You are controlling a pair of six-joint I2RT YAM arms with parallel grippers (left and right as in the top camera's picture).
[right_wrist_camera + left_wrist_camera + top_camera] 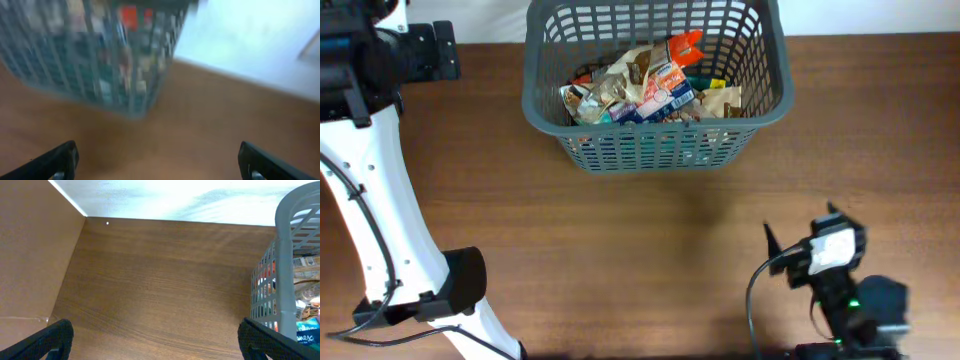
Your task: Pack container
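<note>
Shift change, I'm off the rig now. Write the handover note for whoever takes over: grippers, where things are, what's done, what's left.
Left gripper: open, empty, above the bare brown wooden table, to the left of the basket.
Right gripper: open, empty, on the near side of the basket; its view is blurred.
Large dark grey plastic lattice basket: upright at the far middle of the table, holding a heap of mixed food packets.
Done: the packets lie inside the basket.
Left: no packet shows outside it in these views, so probably only a check and parking the arms.
</note>
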